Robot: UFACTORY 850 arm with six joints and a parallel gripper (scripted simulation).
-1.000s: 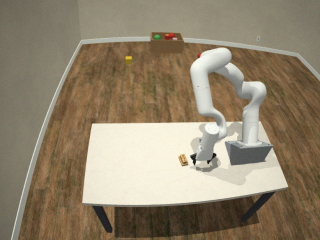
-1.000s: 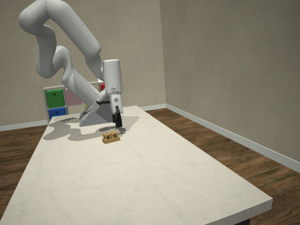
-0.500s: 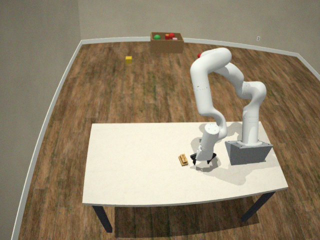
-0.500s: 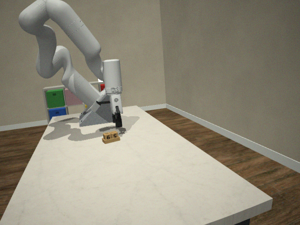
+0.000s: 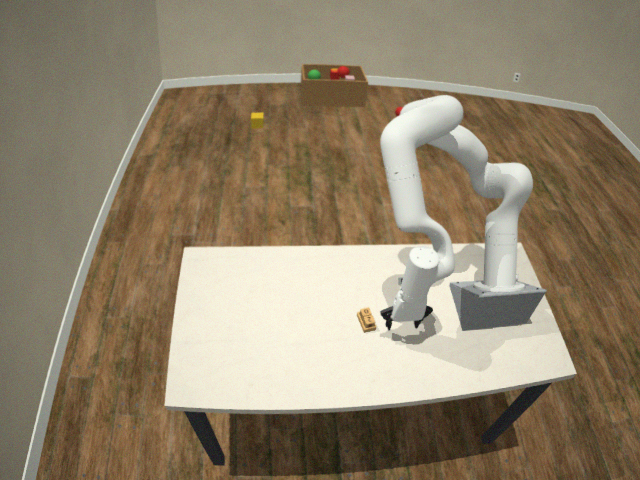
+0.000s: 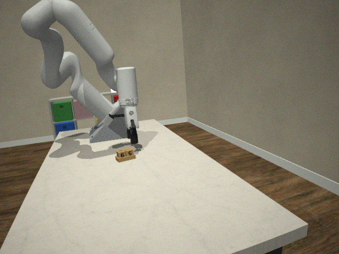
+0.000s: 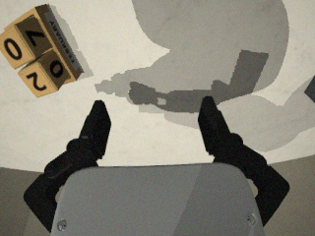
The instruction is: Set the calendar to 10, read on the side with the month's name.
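The small wooden calendar tray (image 5: 368,329) (image 6: 125,159) (image 7: 65,43) lies flat on the white table (image 5: 258,310) (image 6: 164,205), with two wooden digit cubes standing side by side in it. In the exterior view the left cube (image 6: 121,154) shows a 6 and the right cube (image 6: 130,153) a digit like a 5. In the wrist view the cubes (image 7: 28,35) (image 7: 45,74) show 0, 7, 2 and 0 on their visible faces. My gripper (image 5: 402,324) (image 6: 133,138) (image 7: 154,109) is open and empty. It hangs low over the table just beside the tray, toward the robot base, and does not touch it.
The grey robot base (image 5: 496,304) (image 6: 104,131) stands on the table close behind the gripper. On the floor are a cardboard box of toys (image 5: 333,87) and a yellow block (image 5: 256,119). A shelf with coloured bins (image 6: 62,115) stands at the wall.
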